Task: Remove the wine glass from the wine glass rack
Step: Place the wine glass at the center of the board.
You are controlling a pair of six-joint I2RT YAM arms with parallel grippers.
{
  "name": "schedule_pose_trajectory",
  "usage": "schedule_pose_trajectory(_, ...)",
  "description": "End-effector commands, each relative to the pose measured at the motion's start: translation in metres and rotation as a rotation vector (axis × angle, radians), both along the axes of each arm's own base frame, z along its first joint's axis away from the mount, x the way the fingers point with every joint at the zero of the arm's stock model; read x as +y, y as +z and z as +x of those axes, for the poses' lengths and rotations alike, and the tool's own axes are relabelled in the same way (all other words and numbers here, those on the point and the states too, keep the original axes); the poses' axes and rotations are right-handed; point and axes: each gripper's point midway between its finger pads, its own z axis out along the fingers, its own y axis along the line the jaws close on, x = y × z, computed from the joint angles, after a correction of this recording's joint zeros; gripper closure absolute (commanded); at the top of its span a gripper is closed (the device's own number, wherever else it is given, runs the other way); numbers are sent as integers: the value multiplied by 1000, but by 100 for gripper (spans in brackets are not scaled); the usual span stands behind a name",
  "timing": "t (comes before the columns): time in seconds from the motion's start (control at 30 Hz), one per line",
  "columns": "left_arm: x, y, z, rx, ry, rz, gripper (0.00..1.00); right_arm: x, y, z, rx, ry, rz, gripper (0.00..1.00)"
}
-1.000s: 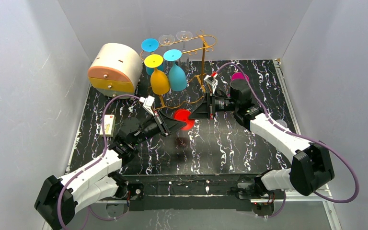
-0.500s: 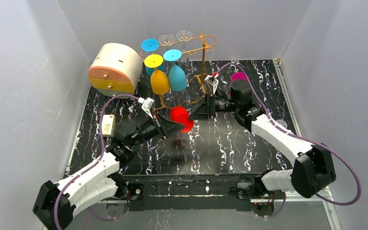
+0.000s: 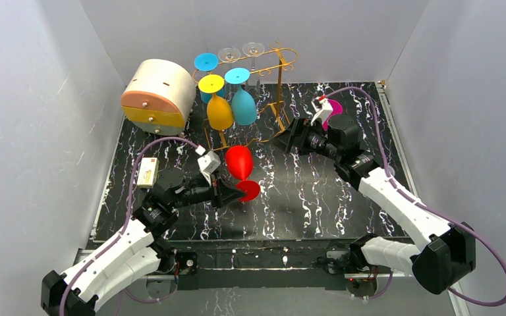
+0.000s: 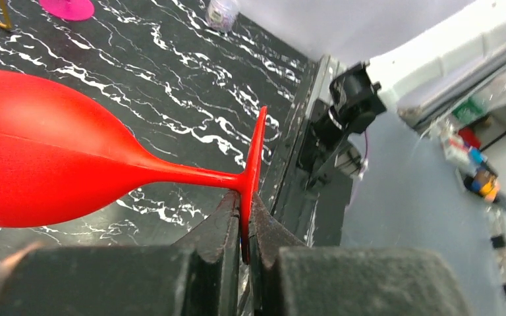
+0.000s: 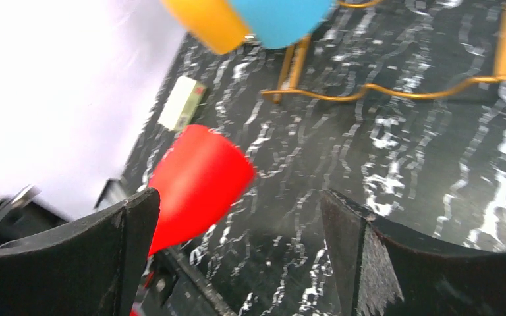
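The red wine glass [image 3: 239, 161] hangs free of the golden wire wine glass rack [image 3: 278, 62], in front of it over the table. My left gripper [image 3: 238, 191] is shut on the edge of its round foot [image 4: 253, 155]; the bowl [image 4: 39, 158] points left in the left wrist view, with the pinch [image 4: 245, 227] right at the foot. My right gripper [image 3: 287, 139] stands open and empty beside the rack's lower rail [image 5: 395, 92]. Between its spread fingers [image 5: 237, 243] the red glass [image 5: 197, 181] shows farther off.
A yellow glass [image 3: 219, 108], a blue glass [image 3: 243, 102] and clear ones [image 3: 240, 52] hang on the rack. A round cream-and-orange drawer box [image 3: 158, 95] stands at the back left. A small white card [image 3: 148, 170] lies left. A magenta glass foot [image 3: 333, 106] sits behind the right wrist.
The right gripper opened, let go of the red glass and drew back to the right. The left arm pulled the glass toward the near edge and turned it, bowl now farther than foot.
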Motion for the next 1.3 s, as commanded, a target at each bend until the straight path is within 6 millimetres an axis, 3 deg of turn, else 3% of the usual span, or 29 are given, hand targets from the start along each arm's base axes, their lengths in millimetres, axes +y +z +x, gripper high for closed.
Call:
schedule_pose_trajectory(0.0, 5, 0, -23, -210, -170, 96, 100, -31, -24, 25, 27, -215, -128, 1)
schedule_pose_trajectory(0.17, 8, -13, -37, -348, -288, 136, 100, -28, -30, 28, 76, -202, -163, 1)
schedule_pose_trajectory(0.43, 24, -35, -48, -453, -358, 247, 100, 6, -31, 6, 182, 36, -113, 1)
schedule_pose_trajectory(0.53, 31, -45, -49, -479, -364, 290, 100, 22, -16, -5, 207, 154, -48, 1)
schedule_pose_trajectory(0.67, 39, -55, -54, -494, -406, 352, 100, 36, 14, -27, 105, 306, 110, 1)
schedule_pose_trajectory(0.8, 36, -60, -57, -511, -444, 343, 100, 39, 18, -42, 97, 396, 148, 1)
schedule_pose_trajectory(0.97, 31, -59, -59, -526, -478, 309, 100, 43, 4, -36, 220, 374, 128, 1)
schedule_pose_trajectory(1.1, 23, -43, -60, -549, -483, 237, 100, 45, 9, -30, 181, 354, 152, 1)
schedule_pose_trajectory(1.27, 22, -42, -67, -524, -508, 215, 100, 52, 8, -45, 229, 496, 163, 1)
